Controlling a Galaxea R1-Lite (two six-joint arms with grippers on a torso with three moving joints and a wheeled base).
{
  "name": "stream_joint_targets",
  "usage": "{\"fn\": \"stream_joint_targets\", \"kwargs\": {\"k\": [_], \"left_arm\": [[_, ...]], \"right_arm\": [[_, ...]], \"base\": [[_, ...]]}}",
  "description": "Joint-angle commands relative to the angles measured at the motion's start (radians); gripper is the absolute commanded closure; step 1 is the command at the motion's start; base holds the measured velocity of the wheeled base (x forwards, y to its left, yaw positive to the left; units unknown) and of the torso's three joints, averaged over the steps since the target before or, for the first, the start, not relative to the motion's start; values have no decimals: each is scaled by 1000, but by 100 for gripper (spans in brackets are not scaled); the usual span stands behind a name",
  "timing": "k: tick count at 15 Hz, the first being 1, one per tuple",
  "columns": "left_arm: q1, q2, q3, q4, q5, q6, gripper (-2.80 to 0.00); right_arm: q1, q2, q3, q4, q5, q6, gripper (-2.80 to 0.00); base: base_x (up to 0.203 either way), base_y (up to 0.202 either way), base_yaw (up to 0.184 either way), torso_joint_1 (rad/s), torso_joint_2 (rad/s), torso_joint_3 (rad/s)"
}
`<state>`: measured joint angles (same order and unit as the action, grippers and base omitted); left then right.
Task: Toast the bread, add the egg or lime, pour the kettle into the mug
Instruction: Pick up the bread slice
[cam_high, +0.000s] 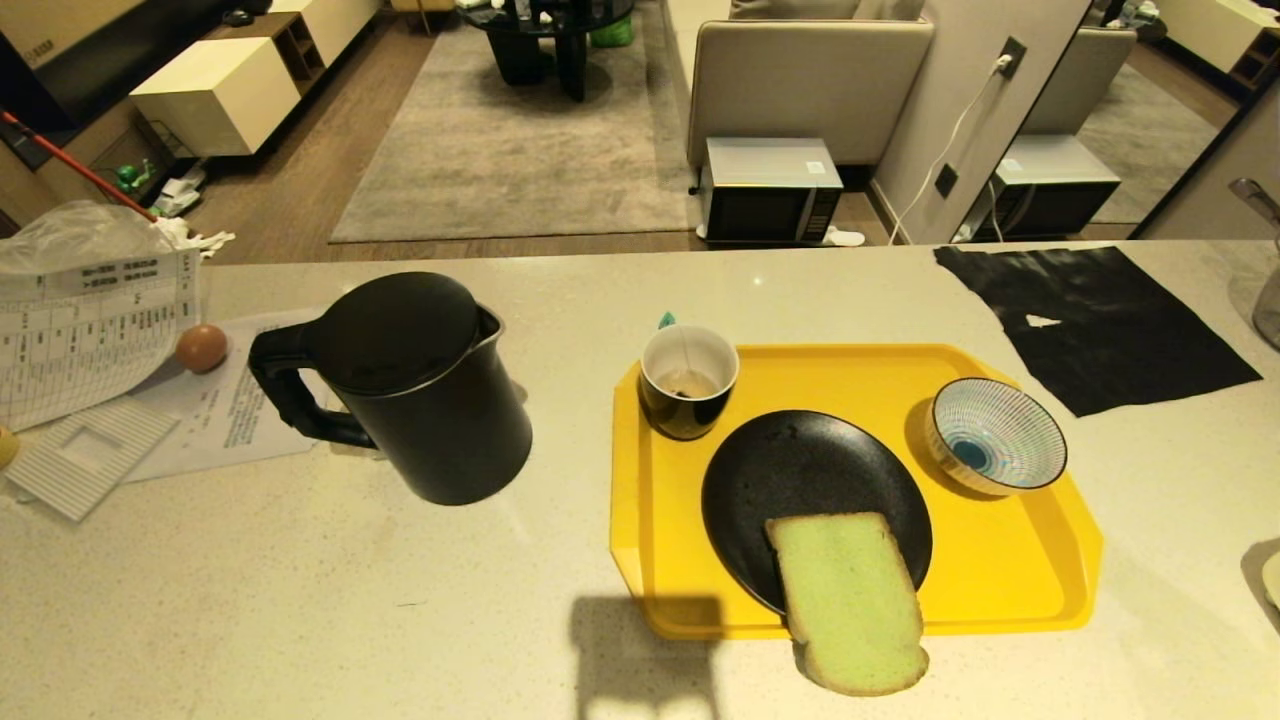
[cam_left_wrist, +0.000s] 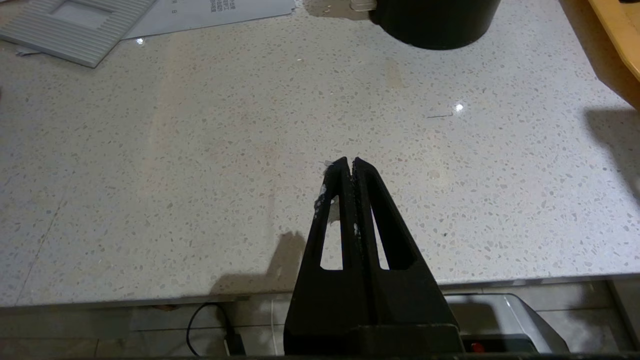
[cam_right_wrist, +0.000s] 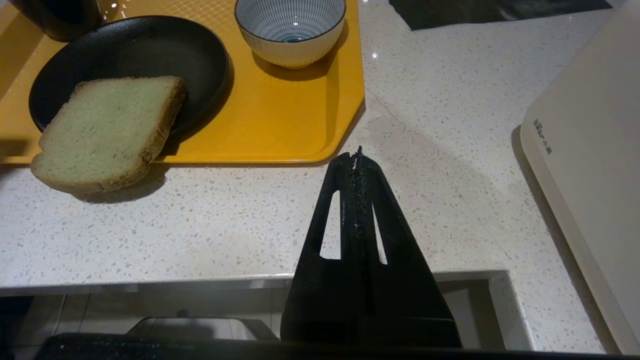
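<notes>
The green-faced bread (cam_high: 850, 600) (cam_right_wrist: 107, 132) leans off a black plate (cam_high: 800, 480) (cam_right_wrist: 140, 50), overhanging the front rim of the yellow tray (cam_high: 1010, 580) (cam_right_wrist: 280, 120). The black mug (cam_high: 687, 380), white inside, stands at the tray's back left. Left of the tray on the counter is the matte-black kettle (cam_high: 410, 385) (cam_left_wrist: 435, 22), handle to the left. An egg (cam_high: 201, 348) lies far left by papers. What looks like a lime just shows at the far left edge. My left gripper (cam_left_wrist: 350, 162) and right gripper (cam_right_wrist: 357, 156) both hover shut and empty over the counter's near edge, outside the head view.
A blue-and-white striped bowl (cam_high: 997, 435) (cam_right_wrist: 291, 27) sits at the tray's right. Papers and a plastic bag (cam_high: 90, 330) crowd the far left. A black mat (cam_high: 1090, 320) lies back right. A white appliance (cam_right_wrist: 595, 165) stands at the right edge.
</notes>
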<state>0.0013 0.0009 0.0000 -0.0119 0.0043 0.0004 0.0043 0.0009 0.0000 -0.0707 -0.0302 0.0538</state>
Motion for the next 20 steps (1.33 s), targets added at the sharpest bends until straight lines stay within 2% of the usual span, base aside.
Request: {"fn": "stream_joint_targets", "kwargs": {"k": [1,9,14,20], "left_arm": [[2,1,0,0,-1,0,0],[1,1,0,0,0,0,0],[1,1,0,0,-1,0,0],[0,1,0,0,0,0,0]], "right_arm": [[0,1,26,-1,0,1,0],[0,1,21,10,0,-5,0],[2,145,-6,59,16,-38,0],[2,429,-331,224,28,-53,0]], "base": [[0,0,0,0,0,0],[0,0,0,0,0,0],[0,0,0,0,0,0],[0,0,0,0,0,0]]}}
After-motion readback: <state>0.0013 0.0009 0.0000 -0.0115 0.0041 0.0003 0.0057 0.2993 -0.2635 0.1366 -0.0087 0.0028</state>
